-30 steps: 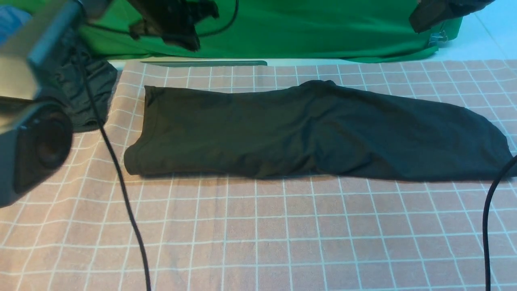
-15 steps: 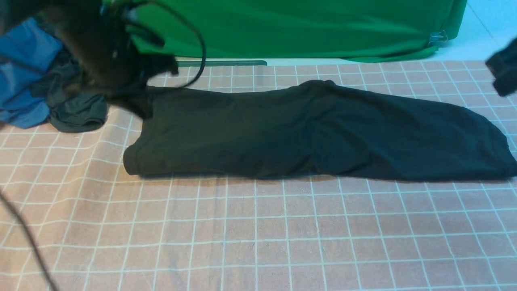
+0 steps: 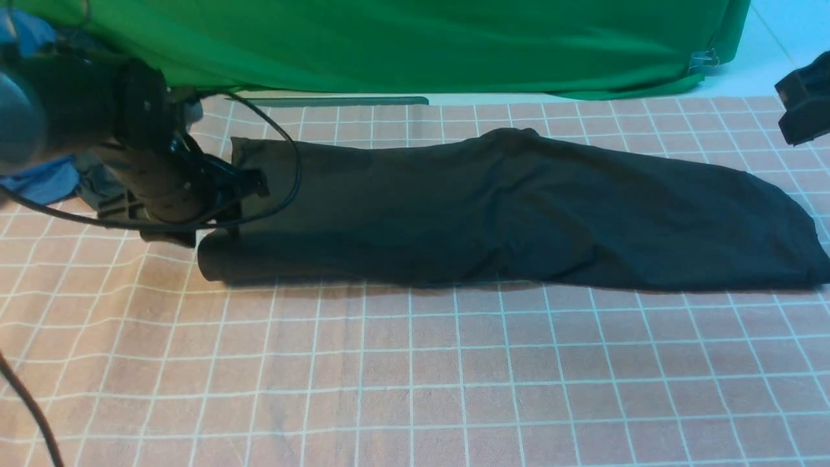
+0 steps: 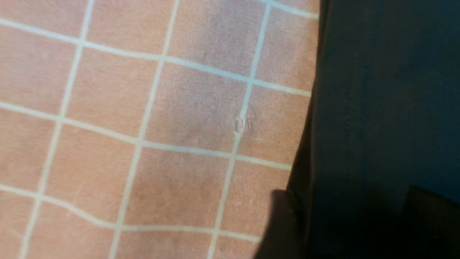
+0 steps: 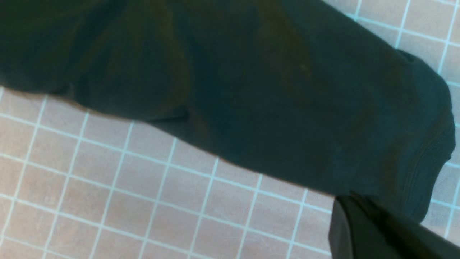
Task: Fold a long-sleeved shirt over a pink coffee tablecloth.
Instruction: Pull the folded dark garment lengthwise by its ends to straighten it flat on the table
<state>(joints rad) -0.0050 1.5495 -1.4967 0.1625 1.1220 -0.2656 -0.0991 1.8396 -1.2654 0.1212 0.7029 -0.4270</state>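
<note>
Pink coffee tablecloth (image 3: 415, 376) covers the worktop, with a green cloth (image 3: 421, 45) beyond its far edge.

Long-sleeved shirt (image 3: 506, 207) lies on the tablecloth's far half. It is already narrowed to a long band that runs from near the left edge to the right edge.

Left gripper (image 4: 346, 194) is low at the band's left end, jaws spread. One finger is over tablecloth, the other over shirt, with the hem edge between; nothing is pinched.

Right gripper (image 3: 803, 117) is raised near the far right corner, pressed together, empty and apart from the shirt.

Judged step: taking the left end for a crosswise fold. The next move calls for closing on every hem layer, then pulling it a little left and nearer, the band sliding along.

No container in view.
</note>
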